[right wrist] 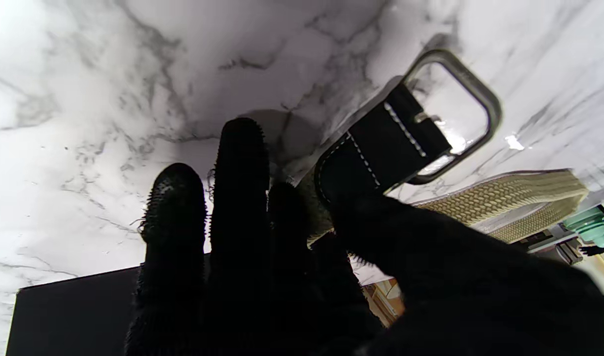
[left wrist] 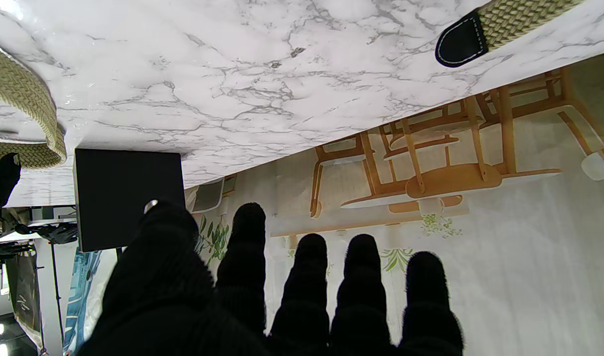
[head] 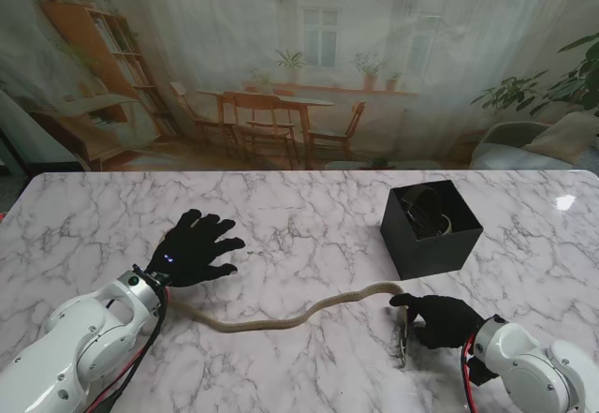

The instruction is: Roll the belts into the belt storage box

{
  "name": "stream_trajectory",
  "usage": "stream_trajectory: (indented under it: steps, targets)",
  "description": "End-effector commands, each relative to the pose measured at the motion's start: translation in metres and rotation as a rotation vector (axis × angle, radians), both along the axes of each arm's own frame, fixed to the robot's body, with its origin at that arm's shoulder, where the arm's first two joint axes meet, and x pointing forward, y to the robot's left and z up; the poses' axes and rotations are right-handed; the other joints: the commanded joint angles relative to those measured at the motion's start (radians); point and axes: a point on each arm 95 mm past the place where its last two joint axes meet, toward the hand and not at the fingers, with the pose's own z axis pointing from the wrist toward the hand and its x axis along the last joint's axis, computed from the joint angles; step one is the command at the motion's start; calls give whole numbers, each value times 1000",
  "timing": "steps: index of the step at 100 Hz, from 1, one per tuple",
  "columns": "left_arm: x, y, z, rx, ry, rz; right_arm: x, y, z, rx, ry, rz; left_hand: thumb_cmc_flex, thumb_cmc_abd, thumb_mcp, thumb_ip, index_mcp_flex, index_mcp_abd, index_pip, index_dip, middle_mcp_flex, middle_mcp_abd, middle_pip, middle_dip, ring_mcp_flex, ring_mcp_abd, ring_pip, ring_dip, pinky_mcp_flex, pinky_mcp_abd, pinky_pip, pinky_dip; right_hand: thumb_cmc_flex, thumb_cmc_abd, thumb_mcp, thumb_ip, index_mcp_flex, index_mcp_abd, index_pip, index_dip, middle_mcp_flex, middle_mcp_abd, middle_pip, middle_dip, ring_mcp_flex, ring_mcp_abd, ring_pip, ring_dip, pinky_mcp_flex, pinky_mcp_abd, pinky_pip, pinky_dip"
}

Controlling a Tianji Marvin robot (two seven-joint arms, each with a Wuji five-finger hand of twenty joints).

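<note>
Belt (head: 281, 319) of tan woven cloth lies in a long wavy line across the marble bench (head: 299, 216), running from just nearer to me than the left hand (head: 195, 247) over to the right hand (head: 440, 319). The right hand is opening at the belt's buckle end; the right wrist view shows thumb and fingers by the black leather tab beside the metal buckle (right wrist: 455, 113). The left hand holds nothing, its fingers (left wrist: 247, 257) spread wide and flat over the bench, with the belt's black-tipped tail (left wrist: 462, 43) close by. The black storage box (head: 430, 228) stands open just beyond the right hand, a coiled belt already inside.
</note>
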Motion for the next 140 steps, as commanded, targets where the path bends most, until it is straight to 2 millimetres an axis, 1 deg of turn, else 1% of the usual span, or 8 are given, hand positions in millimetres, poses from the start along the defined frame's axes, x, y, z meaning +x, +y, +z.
stream_trajectory:
  steps: [1,32,43,75,105,122,129,140]
  targets:
    - [0,-2,-2,3,16,-2,-4,-2,-5,-34,17,8,27,49,-24,3,16,27,5,7,24,15,-14,13,18,16,-30,-3,-14,42,-36,8,60,-44,77,21,-27,-39,-18,44,-46,-18,-16,-15,-21,-10,-44,-9,-9,-34,-11,13]
    - [0,-2,-3,1,16,-1,-2,-3,-12,-121,-70,37,23,50,-26,3,16,24,6,8,19,15,-15,13,16,15,-30,-3,-16,41,-37,8,-73,-40,-220,-77,247,-292,248,289,-172,-10,54,38,-87,-21,-21,27,-50,0,0,66]
    - [0,-2,-3,1,14,-2,-2,-2,-14,-122,-132,42,22,50,-26,3,16,24,6,8,16,16,-15,13,16,15,-30,-2,-16,42,-37,8,-30,-106,-250,-182,291,-372,530,189,-193,-29,53,42,-187,-19,-15,35,-97,51,5,96]
    - [0,-3,-3,-1,14,-3,0,1,-21,-93,-200,38,17,50,-27,2,16,27,8,9,10,16,-16,13,12,15,-30,-2,-19,41,-39,9,-31,-159,-214,-207,482,-391,775,62,-146,22,-42,-57,-351,39,-152,-129,-224,171,-171,22]
    - [0,-3,-3,-1,14,-5,4,7,-30,-10,-256,5,15,50,-27,2,18,25,9,10,9,17,-16,13,11,14,-31,-2,-19,41,-40,9,43,-135,-232,-234,427,-379,758,48,324,-98,61,2,-51,-35,-37,-58,-90,180,-91,22]
    - [0,-3,-3,-2,14,-6,5,8,-32,13,-287,5,16,49,-26,3,19,25,10,11,10,17,-15,13,11,14,-30,-2,-19,41,-41,10,64,-130,-221,-228,348,-331,579,-15,511,-157,103,131,86,-62,68,29,-42,137,-30,45]
    - [0,-3,-3,-2,14,-6,6,8,-33,16,-299,11,15,49,-26,3,18,25,9,11,10,17,-15,13,11,14,-30,-1,-19,41,-41,10,44,-118,-191,-212,309,-315,326,-30,570,-190,139,169,124,-65,103,58,-20,126,-4,41]
    - [0,-3,-3,-4,13,-8,6,8,-33,19,-307,12,14,49,-26,3,17,24,9,11,11,16,-14,14,11,14,-30,-1,-19,40,-41,10,46,-106,-171,-188,90,-439,219,-60,626,-159,158,163,181,-28,150,77,12,144,26,45]
